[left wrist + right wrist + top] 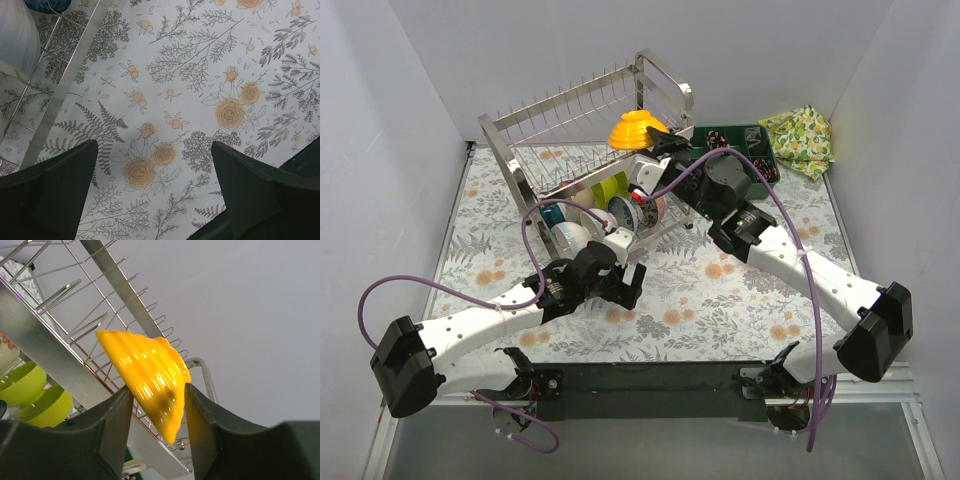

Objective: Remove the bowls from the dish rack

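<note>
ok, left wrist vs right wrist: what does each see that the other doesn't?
Left wrist only: the left claw, open and empty, over the floral table cover, plus a white bowl in the top-left corner.
Right wrist only: the right claw closing on the yellow-orange bowl, with lime green bowls low at left.
Both: steel bars of the dish rack.

My table (720,300) wears a floral cover of grey ferns and orange blooms. In its far right corner lies a lemon-print cloth (800,138), just beside a dark green tray (740,128) whose compartments hold small dark items.
</note>
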Controlling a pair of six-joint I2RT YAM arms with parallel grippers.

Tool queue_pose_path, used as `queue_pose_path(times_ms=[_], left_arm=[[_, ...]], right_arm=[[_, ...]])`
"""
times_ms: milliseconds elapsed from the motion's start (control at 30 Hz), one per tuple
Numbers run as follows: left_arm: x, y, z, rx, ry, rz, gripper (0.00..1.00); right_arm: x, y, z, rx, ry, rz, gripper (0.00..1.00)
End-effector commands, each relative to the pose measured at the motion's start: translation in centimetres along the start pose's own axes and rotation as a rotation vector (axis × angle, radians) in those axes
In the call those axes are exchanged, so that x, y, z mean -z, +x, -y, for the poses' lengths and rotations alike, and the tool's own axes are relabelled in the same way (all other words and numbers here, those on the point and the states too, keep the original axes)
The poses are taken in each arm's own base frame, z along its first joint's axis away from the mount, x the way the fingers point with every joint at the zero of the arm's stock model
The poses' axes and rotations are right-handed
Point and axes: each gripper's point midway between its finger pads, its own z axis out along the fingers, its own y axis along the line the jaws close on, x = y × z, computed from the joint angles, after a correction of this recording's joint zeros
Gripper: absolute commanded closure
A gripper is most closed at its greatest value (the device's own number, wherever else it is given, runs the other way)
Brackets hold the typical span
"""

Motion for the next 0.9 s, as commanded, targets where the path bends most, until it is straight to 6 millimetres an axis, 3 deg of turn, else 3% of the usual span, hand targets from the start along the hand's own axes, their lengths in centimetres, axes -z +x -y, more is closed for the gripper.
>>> queue_pose_path(times_ms=[0,367,533,767,867], left_arm=[[0.4,-0.1,-0.7,-0.007,-0.023,0.014,0.02],[0.4,-0.1,-1.1,-0.007,-0.042,0.014,0.02],[0.3,0.0,-1.1,-0.009,-0.045,0.009,0.02],[0.3,0.0,-1.3,-0.009,-0.051,0.009,0.02],[0.4,0.0,-1.4,-0.008,-0.057,0.01,0.02]], right_arm=[[-0.2,-2.1,3.1,0.043,0.079,0.052,0.51],[0.0,-0.4,4.9,0.162,0.189,-0.049,0.61],[-0.5,-0.1,4.6,0.201,0.198,-0.066,0.69],[-1.5,-0.2,4.9,0.258,0.229,-0.076,0.94],[-1.9,-0.2,5.5,0.28,0.268,-0.081,0.99]])
